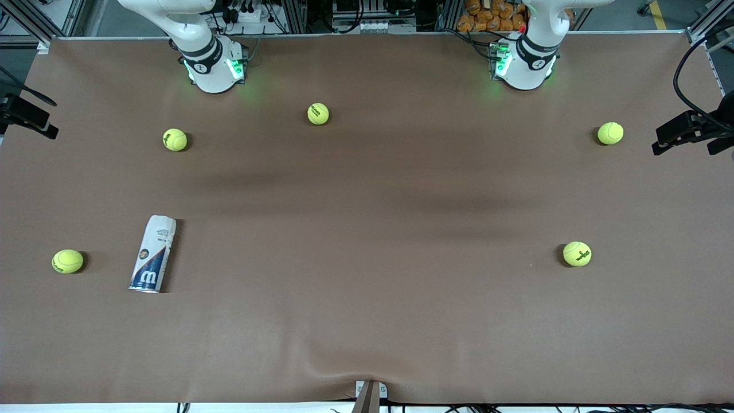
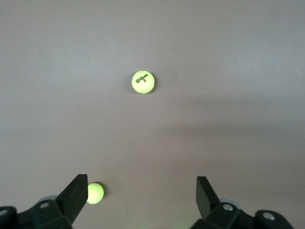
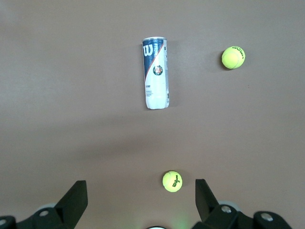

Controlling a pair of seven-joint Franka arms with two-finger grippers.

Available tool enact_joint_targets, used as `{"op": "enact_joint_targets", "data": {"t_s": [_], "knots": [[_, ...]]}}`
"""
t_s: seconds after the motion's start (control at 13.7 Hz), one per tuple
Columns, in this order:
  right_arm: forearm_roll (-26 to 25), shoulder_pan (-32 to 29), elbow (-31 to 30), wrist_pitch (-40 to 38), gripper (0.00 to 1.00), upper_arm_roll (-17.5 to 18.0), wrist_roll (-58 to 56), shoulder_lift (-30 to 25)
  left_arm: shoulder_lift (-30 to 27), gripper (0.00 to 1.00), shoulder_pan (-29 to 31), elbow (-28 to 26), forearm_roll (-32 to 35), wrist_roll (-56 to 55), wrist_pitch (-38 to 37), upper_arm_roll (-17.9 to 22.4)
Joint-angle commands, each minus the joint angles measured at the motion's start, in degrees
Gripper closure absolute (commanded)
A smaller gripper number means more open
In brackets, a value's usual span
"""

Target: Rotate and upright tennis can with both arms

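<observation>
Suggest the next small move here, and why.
Probably lower the right gripper, open and high above the table, toward the can. The can lies on its side at the right arm's end, untouched. The left gripper, also open, waits over a ball at its own end.

tennis can [image 1: 153,254] flat on table [image 1: 367,321]

Both arms: white rounded shells with black joint bands, left arm [image 1: 536,54], right arm [image 1: 200,51]. Bases lit green, black cables alongside. Fingers [image 2: 76,195] matte black, wedge-shaped; round grey screws below.
</observation>
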Motion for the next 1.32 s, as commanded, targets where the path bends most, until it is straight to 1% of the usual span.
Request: {"op": "enact_joint_targets", "data": {"t_s": [0.0, 0.37, 0.66, 0.95, 1.24], "knots": [[-0.58, -0.88, -1.54, 0.37, 0.00, 0.58, 0.26, -0.99, 0.23, 0.00, 0.30, 0.61, 0.12, 0.93, -0.59, -0.16], [-0.49, -1.93, -2.50, 2.48, 0.00, 0.66, 0.08, 1.02, 0.23, 0.00, 0.30, 0.53, 0.12, 0.93, -0.59, -0.08], [-0.49, -3.07, -5.93, 8.27, 0.00, 0.58, -2.11, 2.95, 0.23, 0.00, 0.30, 0.53, 0.12, 0.93, -0.59, -0.16], [-0.22, -4.57, -5.67, 15.29, 0.00, 0.67, -5.54, 10.15, 0.23, 0.00, 0.30, 0.53, 0.12, 0.93, -0.59, -0.16], [0.22, -6.06, -5.40, 24.44, 0.00, 0.67, -6.77, 20.26, 0.23, 0.00, 0.30, 0.53, 0.12, 0.93, -0.68, -0.16]]}}
